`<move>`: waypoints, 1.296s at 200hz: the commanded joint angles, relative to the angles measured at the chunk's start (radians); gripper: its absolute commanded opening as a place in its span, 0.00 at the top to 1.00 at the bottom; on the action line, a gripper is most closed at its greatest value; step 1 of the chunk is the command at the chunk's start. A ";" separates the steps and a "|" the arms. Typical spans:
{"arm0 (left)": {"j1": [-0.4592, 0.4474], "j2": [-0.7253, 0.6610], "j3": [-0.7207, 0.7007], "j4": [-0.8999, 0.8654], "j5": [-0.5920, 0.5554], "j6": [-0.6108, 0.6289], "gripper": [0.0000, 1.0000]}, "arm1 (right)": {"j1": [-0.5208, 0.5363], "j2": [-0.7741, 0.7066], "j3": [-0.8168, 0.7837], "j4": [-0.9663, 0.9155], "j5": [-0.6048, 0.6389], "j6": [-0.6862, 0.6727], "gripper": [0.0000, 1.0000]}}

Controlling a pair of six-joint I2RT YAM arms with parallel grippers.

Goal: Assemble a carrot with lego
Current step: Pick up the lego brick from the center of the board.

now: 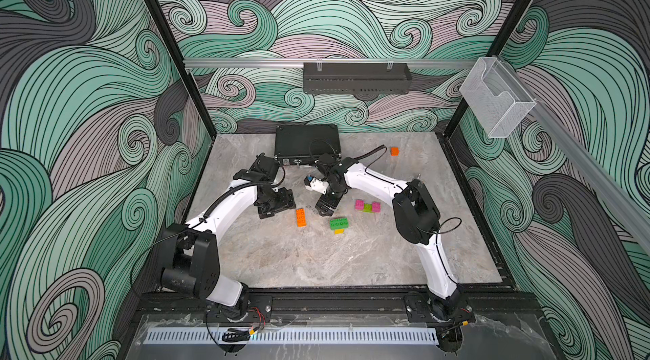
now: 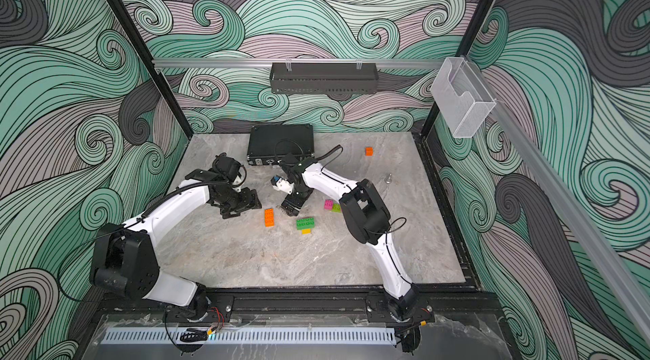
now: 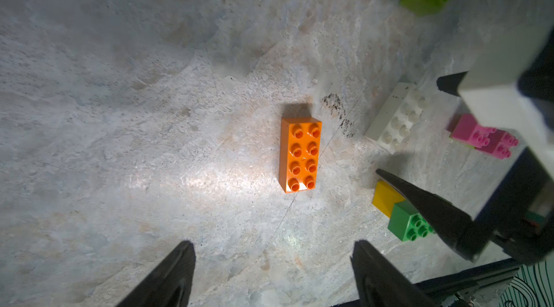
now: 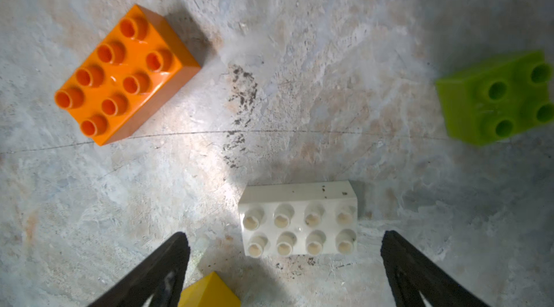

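A grey marbled tabletop (image 1: 316,263) holds scattered lego bricks (image 2: 305,223), with two white-and-black robot arms reaching over them.

In both top views an orange oblong brick (image 1: 300,217) lies flat between the two grippers. Near it is a dark green brick (image 1: 339,223) joined to a yellow brick (image 1: 339,231). Two pink bricks (image 1: 359,204) sit on a lime piece (image 1: 368,207) closer to the right arm. A small orange cube (image 1: 394,151) rests well apart, toward the far edge, where a black case (image 1: 306,142) stands.

The wrist views show what the arms hide from above: a white oblong brick (image 4: 299,221) and a lone lime square brick (image 4: 497,98).

The left gripper (image 3: 275,272) has its fingers spread and empty, with the orange brick ahead of it. The right gripper (image 4: 284,269) is spread wide and empty. The white brick lies between and just ahead of its fingertips, untouched.
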 commanded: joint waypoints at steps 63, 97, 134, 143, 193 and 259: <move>0.023 -0.016 -0.004 0.007 0.024 -0.007 0.16 | 0.004 0.057 0.021 -0.025 0.029 -0.015 0.03; 0.025 -0.016 -0.004 0.006 0.023 -0.008 0.16 | 0.011 0.073 0.041 -0.025 0.044 -0.012 0.09; 0.028 -0.017 -0.002 0.004 0.023 -0.005 0.16 | 0.016 0.086 0.070 -0.025 0.053 -0.001 0.17; 0.028 -0.017 -0.002 0.004 0.022 -0.004 0.16 | 0.016 0.089 0.075 -0.025 0.050 0.000 0.19; 0.033 -0.019 -0.008 0.003 0.023 -0.002 0.16 | 0.017 0.109 0.103 -0.071 0.062 0.003 0.33; 0.036 -0.018 -0.007 0.002 0.027 0.000 0.16 | 0.010 0.118 0.108 -0.082 0.078 0.045 0.07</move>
